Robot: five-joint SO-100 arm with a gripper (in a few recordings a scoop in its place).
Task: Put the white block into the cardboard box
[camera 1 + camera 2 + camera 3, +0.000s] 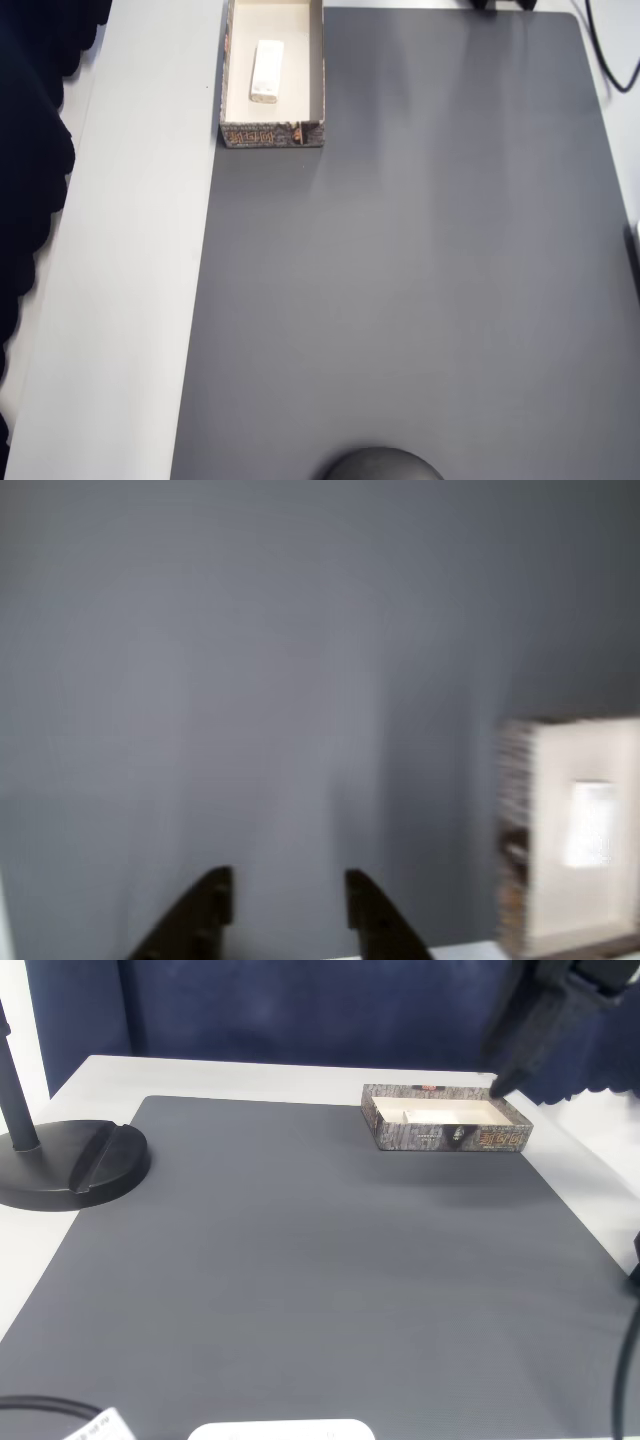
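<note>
We see the white block [266, 70] lying inside the box [317, 80] w/ long axis along its length, right of our tool [285, 895], fingers apart, holding nothing.

Overhead view looks straight down on the tabletop [110, 300]; fixed view faces across it, low; wrist view rides close above. All share the cardboard box [272, 133].

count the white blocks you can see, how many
1. The white block lies flat inside the cardboard box at the mat's top left corner in the overhead view, closer to the box's left wall. None shows on the grey mat.
</note>
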